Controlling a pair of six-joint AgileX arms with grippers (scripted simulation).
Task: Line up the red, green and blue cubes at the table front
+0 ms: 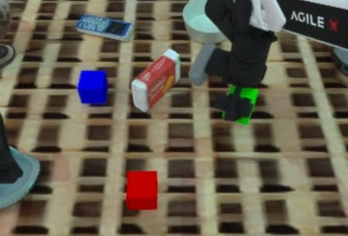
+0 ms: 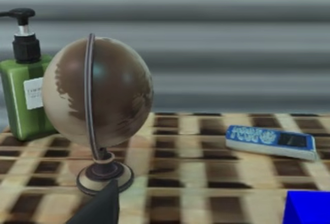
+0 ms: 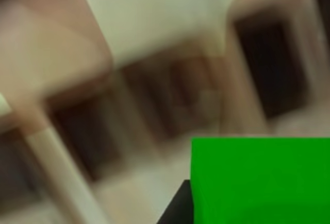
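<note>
The green cube (image 1: 251, 95) sits right of the table's middle, under my right gripper (image 1: 238, 105), which reaches down from the back right. In the right wrist view a dark finger (image 3: 178, 208) lies flush against the side of the green cube (image 3: 260, 180), so that gripper is shut on it. Whether the cube is off the table I cannot tell. The blue cube (image 1: 92, 87) stands at mid-left and shows at a corner of the left wrist view (image 2: 308, 207). Near the front edge rests the red cube (image 1: 142, 190). My left arm (image 1: 8, 162) is parked at the left edge; one dark finger (image 2: 103, 206) shows, nothing by it.
A red-and-white box (image 1: 156, 79) lies slantwise between the blue and green cubes. A flat blue device (image 1: 104, 26) and a pale bowl (image 1: 198, 18) are at the back. A brown globe (image 2: 98, 100) and a green pump bottle (image 2: 23, 97) stand at the far left.
</note>
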